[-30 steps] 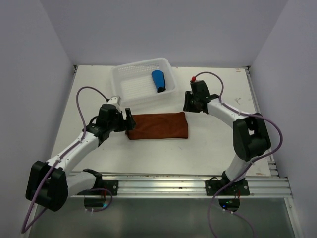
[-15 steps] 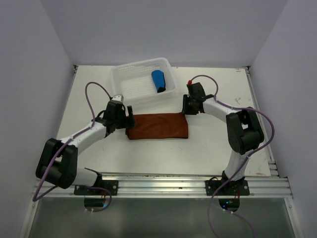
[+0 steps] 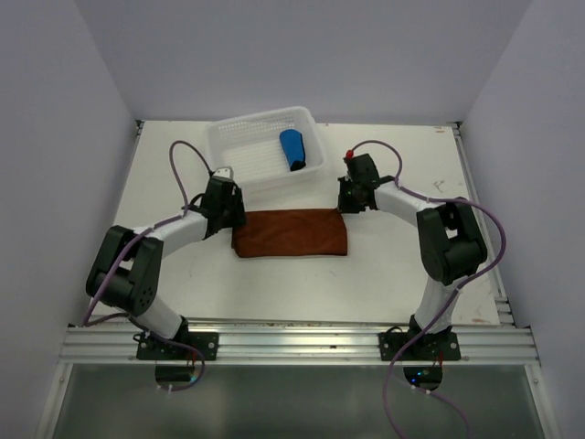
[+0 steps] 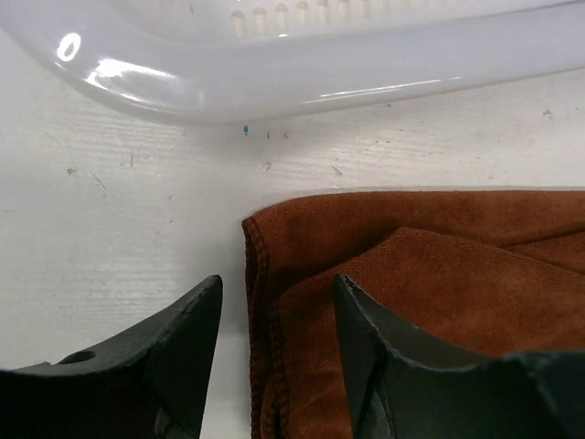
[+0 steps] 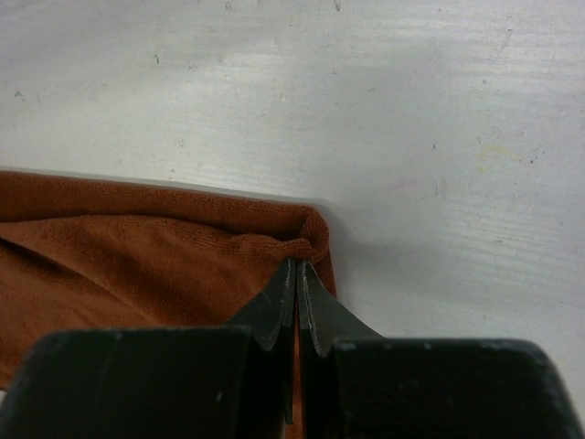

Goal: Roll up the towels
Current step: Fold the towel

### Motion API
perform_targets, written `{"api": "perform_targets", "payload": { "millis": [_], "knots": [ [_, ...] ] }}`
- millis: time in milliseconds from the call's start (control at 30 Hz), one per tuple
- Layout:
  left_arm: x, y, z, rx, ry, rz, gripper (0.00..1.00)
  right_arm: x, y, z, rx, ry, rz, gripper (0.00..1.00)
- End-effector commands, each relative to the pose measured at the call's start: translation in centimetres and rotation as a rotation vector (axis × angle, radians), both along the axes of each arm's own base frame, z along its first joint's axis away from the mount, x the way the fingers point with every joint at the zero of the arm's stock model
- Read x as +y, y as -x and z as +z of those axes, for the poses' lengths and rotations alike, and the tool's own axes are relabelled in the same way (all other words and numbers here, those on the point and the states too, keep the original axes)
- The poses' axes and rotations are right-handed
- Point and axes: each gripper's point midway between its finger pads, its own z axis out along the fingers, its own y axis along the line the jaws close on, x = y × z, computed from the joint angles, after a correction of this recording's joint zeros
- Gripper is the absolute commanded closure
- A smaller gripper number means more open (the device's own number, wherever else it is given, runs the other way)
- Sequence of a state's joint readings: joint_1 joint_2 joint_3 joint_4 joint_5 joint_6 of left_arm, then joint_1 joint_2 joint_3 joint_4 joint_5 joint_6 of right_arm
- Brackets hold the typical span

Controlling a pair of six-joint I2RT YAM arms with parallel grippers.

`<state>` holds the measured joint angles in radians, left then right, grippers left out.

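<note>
The rust-brown towel [image 3: 291,233] lies folded flat on the white table. In the left wrist view, my left gripper [image 4: 276,285] stands open astride its far-left corner, and the doubled, stitched edge of the rust-brown towel [image 4: 439,265] lies between the fingers. My left gripper [image 3: 230,208] sits just in front of the basket. My right gripper [image 3: 345,203] is at the far-right corner. In the right wrist view, my right gripper [image 5: 297,265] is shut, and the rust-brown towel [image 5: 137,256] is puckered at its tips. The blue towel [image 3: 292,149] lies rolled in the basket.
The white mesh basket [image 3: 239,155] stands at the back of the table, its rim [image 4: 320,73] close ahead of the left fingers. Grey walls enclose the table on three sides. An aluminium rail [image 3: 302,338] runs along the near edge.
My left gripper has come down to the towel's far-left corner and its jaws have narrowed. My right gripper has gone from part open to shut on the far-right corner.
</note>
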<state>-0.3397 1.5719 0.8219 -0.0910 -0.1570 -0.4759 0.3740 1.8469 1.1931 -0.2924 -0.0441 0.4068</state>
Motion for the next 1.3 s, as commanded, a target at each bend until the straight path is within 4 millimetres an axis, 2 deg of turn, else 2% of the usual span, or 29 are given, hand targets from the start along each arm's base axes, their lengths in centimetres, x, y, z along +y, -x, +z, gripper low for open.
{"api": "perform_targets", "payload": {
  "millis": [0,100,233,267,367,567,767,933,1000,1033,1100,1133,1267],
  "knots": [
    [0.2,-2.4,1.2,-0.073,-0.010,0.021,0.45,0.0,-0.3,-0.1,-0.014,-0.010,0.007,1.00],
    [0.3,-2.6,0.8,-0.072,-0.015,0.026,0.48,-0.3,-0.3,-0.1,-0.014,-0.003,0.005,1.00],
    [0.2,-2.6,0.2,-0.057,-0.017,0.012,0.57,-0.5,-0.2,-0.4,-0.007,0.000,0.002,1.00],
    [-0.1,-3.3,0.7,-0.089,-0.006,0.013,0.63,-0.6,-0.3,-0.4,-0.009,0.002,0.001,1.00],
    [0.1,-3.2,0.2,-0.076,-0.017,0.015,0.77,-0.7,-0.2,-0.4,-0.008,0.003,-0.003,1.00],
    [0.5,-2.8,-0.7,-0.055,-0.014,0.022,0.82,-0.8,-0.2,-0.5,-0.004,0.004,-0.004,1.00],
    [0.5,-2.7,0.2,-0.074,-0.003,0.024,0.78,-0.8,-0.1,-0.6,-0.001,0.005,-0.004,1.00],
    [0.6,-2.7,0.7,-0.079,-0.005,0.025,0.88,-1.0,-0.2,-0.7,0.001,0.010,-0.005,1.00],
    [0.6,-2.7,1.0,-0.084,-0.003,0.029,0.82,-1.1,-0.3,-0.6,-0.002,0.017,-0.006,1.00],
    [0.6,-2.5,1.2,-0.090,0.000,0.030,0.71,-1.2,-0.3,-0.4,-0.008,0.022,-0.003,1.00],
    [0.7,-2.4,1.8,-0.105,0.005,0.033,0.61,-1.2,-0.4,-0.3,-0.010,0.021,-0.005,1.00],
    [0.8,-2.4,2.6,-0.126,0.008,0.040,0.52,-1.2,-0.3,-0.4,-0.006,0.022,-0.005,1.00],
    [0.5,-1.9,3.4,-0.133,0.022,0.013,0.47,-1.2,-0.2,-0.5,-0.001,0.022,-0.002,1.00]
  ]
}}
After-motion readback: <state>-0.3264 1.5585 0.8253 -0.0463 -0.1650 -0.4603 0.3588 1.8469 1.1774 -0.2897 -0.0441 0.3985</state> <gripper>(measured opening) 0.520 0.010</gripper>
